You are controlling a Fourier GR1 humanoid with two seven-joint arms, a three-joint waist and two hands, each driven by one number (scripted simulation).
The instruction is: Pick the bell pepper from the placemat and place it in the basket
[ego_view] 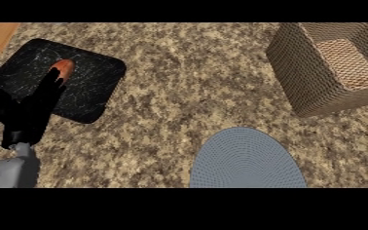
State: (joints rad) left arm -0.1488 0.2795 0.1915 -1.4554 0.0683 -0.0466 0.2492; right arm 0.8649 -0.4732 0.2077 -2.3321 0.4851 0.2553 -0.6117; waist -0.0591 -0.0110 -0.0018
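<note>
Lying on black placemat (86, 85), orange bell pepper (64, 68), left hand (32, 114) with straight fingers touching it, woven basket (316, 73) holding nothing visible, grey plate (247, 161) nearby

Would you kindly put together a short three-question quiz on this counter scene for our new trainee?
1. True or false: the bell pepper already lies in the basket.
2. Which hand reaches over the placemat? A) left hand B) right hand
3. Fill in: the blue-grey round plate lies near the view's ____ edge.

Key:
1. False; it lies on the black placemat, partly hidden by fingers.
2. A; its straight fingers extend to the pepper, and no right hand shows.
3. Lower.
</note>
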